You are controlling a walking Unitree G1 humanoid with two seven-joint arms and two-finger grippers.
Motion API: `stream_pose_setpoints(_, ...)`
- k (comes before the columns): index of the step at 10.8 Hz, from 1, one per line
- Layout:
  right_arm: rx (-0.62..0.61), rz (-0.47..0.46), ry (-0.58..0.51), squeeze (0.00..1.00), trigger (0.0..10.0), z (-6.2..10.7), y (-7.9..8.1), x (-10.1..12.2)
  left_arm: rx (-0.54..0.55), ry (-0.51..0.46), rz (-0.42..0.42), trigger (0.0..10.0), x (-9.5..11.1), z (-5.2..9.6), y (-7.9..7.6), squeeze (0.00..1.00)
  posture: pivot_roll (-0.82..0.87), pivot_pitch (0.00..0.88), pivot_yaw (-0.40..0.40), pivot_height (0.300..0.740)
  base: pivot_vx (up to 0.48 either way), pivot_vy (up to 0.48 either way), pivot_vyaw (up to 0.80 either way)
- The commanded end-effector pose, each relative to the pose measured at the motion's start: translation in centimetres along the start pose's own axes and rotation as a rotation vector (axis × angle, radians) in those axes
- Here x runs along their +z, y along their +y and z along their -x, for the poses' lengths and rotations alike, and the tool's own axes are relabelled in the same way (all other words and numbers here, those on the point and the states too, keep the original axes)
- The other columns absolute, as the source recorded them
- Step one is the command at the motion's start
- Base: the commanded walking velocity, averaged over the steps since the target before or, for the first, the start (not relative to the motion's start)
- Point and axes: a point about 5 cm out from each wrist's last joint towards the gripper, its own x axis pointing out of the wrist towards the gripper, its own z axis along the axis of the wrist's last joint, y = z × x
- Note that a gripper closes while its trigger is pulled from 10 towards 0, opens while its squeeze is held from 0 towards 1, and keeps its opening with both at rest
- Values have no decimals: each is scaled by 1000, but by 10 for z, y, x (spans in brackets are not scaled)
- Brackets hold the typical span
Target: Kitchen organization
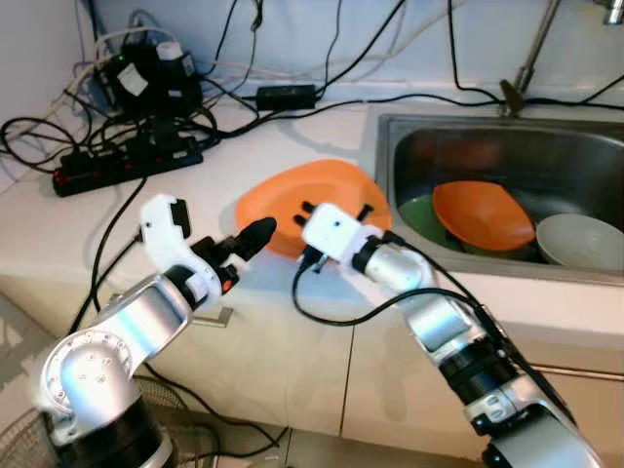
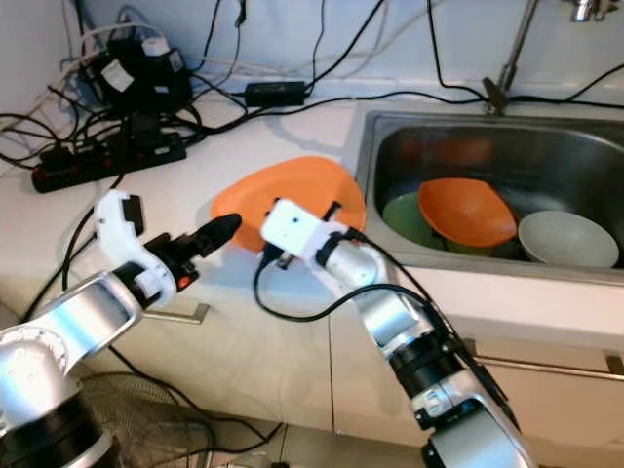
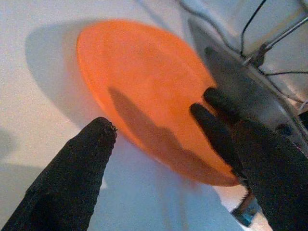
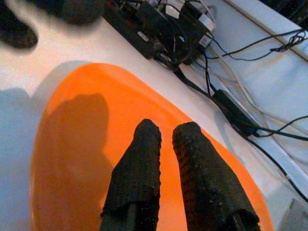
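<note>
An orange plate (image 1: 292, 190) lies on the white counter (image 1: 117, 224), just left of the sink. My right gripper (image 4: 166, 130) hangs over the plate's near side, its two black fingers (image 4: 139, 163) almost touching, with nothing between them. My left gripper (image 1: 244, 242) sits low over the counter at the plate's left rim, pointing at it. In the left wrist view its fingers (image 3: 77, 168) stand wide apart, open, with the plate (image 3: 144, 82) ahead of them and the right gripper's fingers showing on the plate's far side.
The steel sink (image 1: 390, 136) holds an orange bowl (image 1: 483, 214), a green bowl (image 1: 417, 216) and a white bowl (image 1: 580, 239), with the faucet (image 1: 526, 58) behind. A power strip (image 1: 127, 161) and tangled cables crowd the counter's back left. Cabinet fronts lie below the counter edge.
</note>
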Motion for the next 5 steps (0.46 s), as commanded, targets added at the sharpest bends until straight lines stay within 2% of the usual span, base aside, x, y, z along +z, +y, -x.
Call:
stream_pose_setpoints(1, 13, 35, -14, 0, 10000, -4, -1, 4, 43, 48, 23, 10000, -1, -5, 2, 0, 174, 0, 84, 740, 0, 0, 0)
stream_pose_setpoints(3, 13, 54, -10, 0, 10000, -4, -2, 4, 84, 104, 43, 10000, 0, -12, 1, 0, 161, 0, 96, 740, 0, 0, 0)
stream_pose_setpoints(5, 40, 52, 4, 0, 10000, -4, 3, 1, 99, 111, 66, 10000, 4, -16, -1, 0, 160, 0, 97, 740, 0, 0, 0)
